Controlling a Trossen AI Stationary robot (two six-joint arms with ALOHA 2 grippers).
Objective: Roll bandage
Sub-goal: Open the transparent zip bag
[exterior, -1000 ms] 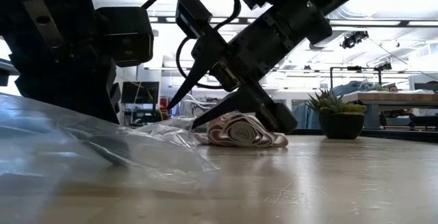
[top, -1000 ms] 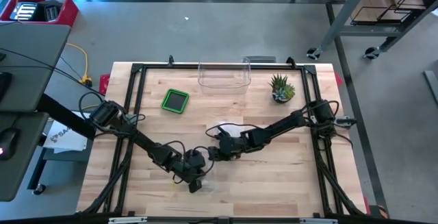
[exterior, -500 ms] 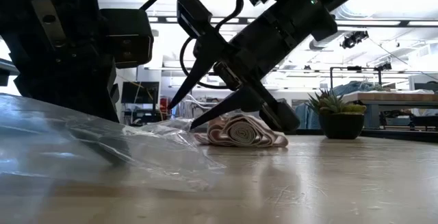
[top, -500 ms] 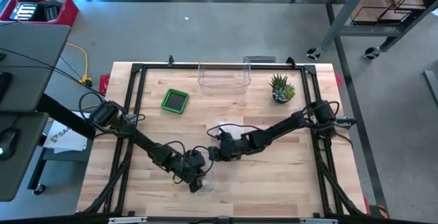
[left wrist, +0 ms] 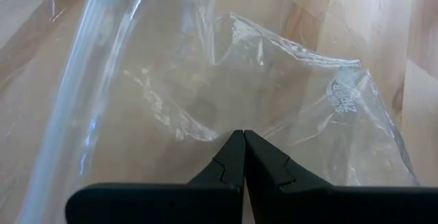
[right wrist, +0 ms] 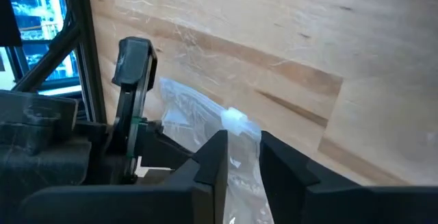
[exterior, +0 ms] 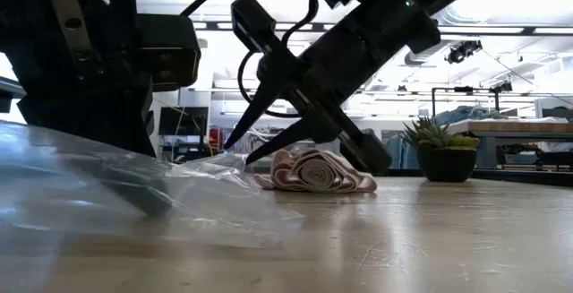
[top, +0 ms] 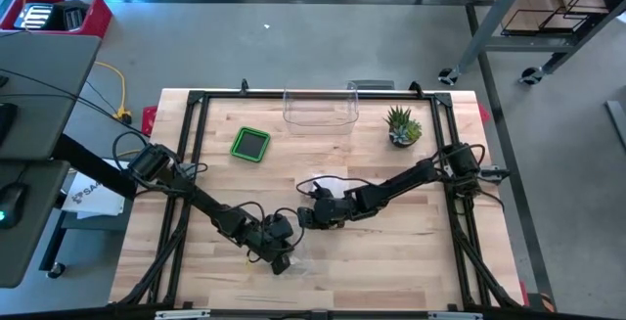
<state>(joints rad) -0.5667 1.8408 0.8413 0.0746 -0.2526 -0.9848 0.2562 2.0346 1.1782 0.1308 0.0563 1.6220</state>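
A clear plastic zip bag lies crumpled on the wooden table, near the front; it also shows in the left wrist view. A rolled pink-and-white striped bandage lies on its side on the table just behind the bag. My left gripper is shut on the bag's film. My right gripper is low over the bag's white zip edge, slanting down. Its fingers are a little apart, with that edge in front of the gap. My left gripper pinches a fold of the bag's clear film between its two shut fingertips. The fingers come from above, slanting down. The rest of the bag lies slack on the table.
A green-rimmed box, a clear bin and a small potted plant stand toward the far edge. A black frame runs around the table. Bare wood lies right of the bandage.
In the low view my right gripper's fingertips have drawn closer together over the bag's edge, next to the bandage. The bag's film near the camera has shifted a little. The bandage has stayed where it was.
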